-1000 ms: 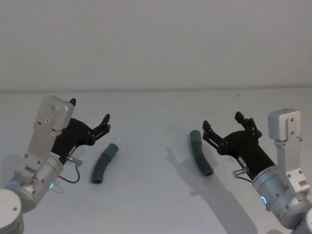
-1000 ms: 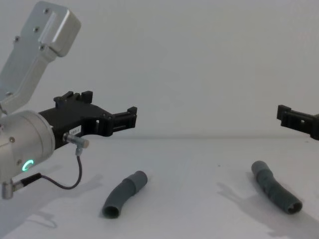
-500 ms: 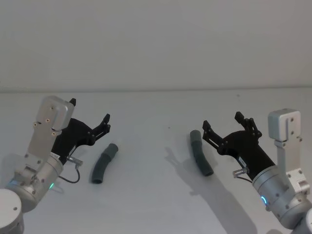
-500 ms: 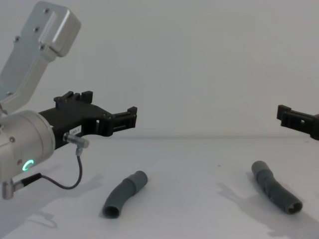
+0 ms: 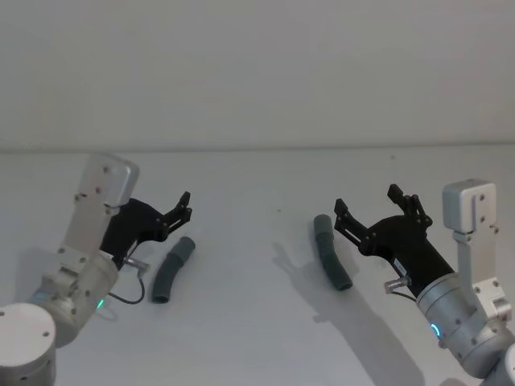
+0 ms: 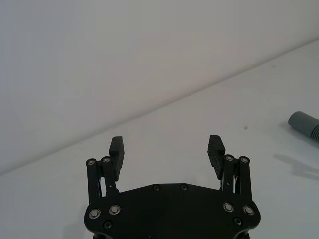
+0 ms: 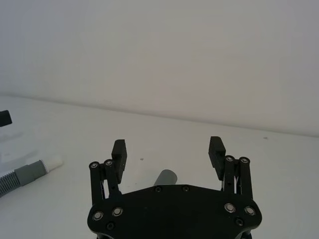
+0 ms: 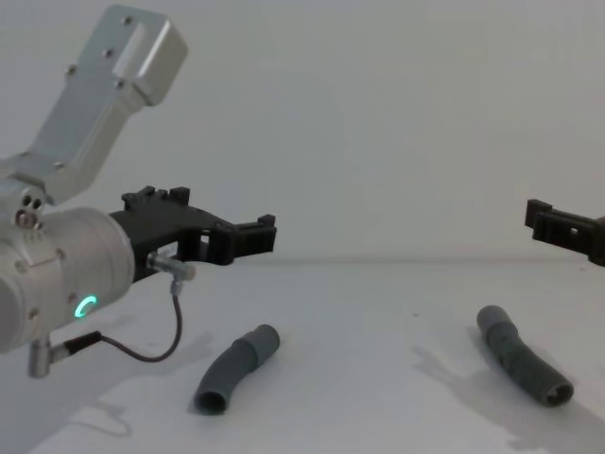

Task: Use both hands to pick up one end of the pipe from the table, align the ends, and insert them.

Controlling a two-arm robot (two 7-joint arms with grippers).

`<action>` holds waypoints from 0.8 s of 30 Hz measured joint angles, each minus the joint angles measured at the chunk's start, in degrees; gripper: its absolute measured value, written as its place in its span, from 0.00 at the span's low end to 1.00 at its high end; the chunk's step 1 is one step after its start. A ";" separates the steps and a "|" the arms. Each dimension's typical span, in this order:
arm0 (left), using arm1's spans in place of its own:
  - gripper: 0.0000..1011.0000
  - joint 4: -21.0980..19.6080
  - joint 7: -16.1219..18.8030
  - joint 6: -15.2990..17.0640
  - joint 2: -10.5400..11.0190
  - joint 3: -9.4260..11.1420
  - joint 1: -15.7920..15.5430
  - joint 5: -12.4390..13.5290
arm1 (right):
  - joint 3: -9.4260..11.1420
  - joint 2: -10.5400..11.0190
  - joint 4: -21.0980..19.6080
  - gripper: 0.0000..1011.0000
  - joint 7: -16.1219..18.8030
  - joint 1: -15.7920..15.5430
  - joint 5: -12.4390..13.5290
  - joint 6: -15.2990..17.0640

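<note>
Two dark-grey pipe pieces lie apart on the table. The left piece lies just in front of my left gripper, which hovers open above the table beside the piece's far end. In the left wrist view this gripper holds nothing. The right piece lies under and beside my right gripper, also open and empty. The right wrist view shows the right piece's open end below the fingers and the left piece's white tip farther off.
A plain pale wall rises behind the table's far edge. A thin black cable loops down from my left wrist near the left piece. Bare tabletop lies between the two pieces.
My left arm has swung to the right, bringing its open gripper closer to the left piece's far end. The right arm and both pieces have not moved.
</note>
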 joint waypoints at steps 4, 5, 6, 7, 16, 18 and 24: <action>0.99 -1.29 1.77 4.37 -0.93 0.48 0.00 0.92 | 0.00 0.00 0.00 0.99 0.00 0.00 0.00 0.00; 0.99 -1.52 1.96 4.86 -1.08 0.54 0.02 1.01 | 0.00 0.00 0.00 0.99 0.00 0.00 0.00 0.00; 0.99 -1.74 2.32 5.80 -1.22 0.61 0.04 1.18 | 0.00 0.00 0.00 0.99 0.00 0.00 0.00 0.00; 0.99 -2.29 2.87 7.27 -1.55 0.76 0.13 1.46 | 0.00 0.00 0.00 0.99 0.00 0.00 0.00 0.00; 0.99 -4.93 5.41 15.70 -2.75 1.01 0.81 2.42 | 0.00 0.00 0.00 0.99 0.00 0.00 0.00 0.00; 0.99 -5.53 5.80 17.74 -3.00 0.94 1.05 2.46 | 0.00 0.00 0.00 0.99 0.00 0.00 0.00 0.00; 0.99 -6.63 6.45 22.60 -3.55 0.49 1.64 2.39 | 0.00 0.00 0.00 0.99 0.00 0.00 0.00 0.00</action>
